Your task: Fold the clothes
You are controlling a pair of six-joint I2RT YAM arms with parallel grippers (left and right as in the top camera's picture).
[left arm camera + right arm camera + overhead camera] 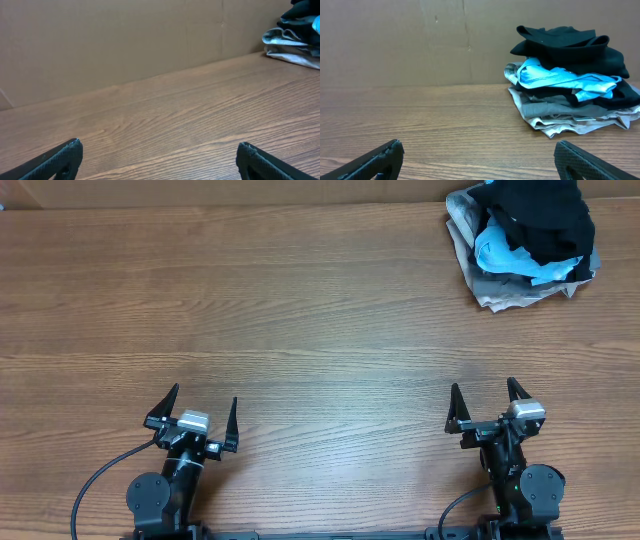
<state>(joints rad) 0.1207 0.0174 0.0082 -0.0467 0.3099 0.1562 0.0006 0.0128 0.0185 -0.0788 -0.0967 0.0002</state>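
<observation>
A pile of clothes (522, 240) lies at the table's far right corner: black garments on top, a light blue one in the middle, grey ones beneath. It also shows in the right wrist view (570, 85) and at the right edge of the left wrist view (295, 40). My left gripper (196, 406) is open and empty near the front left edge; its fingertips frame bare wood (157, 150). My right gripper (487, 397) is open and empty near the front right edge (477, 150), well short of the pile.
The wooden table (300, 310) spreads between the grippers and the pile. A plain brown wall (395, 40) stands behind the table's far edge.
</observation>
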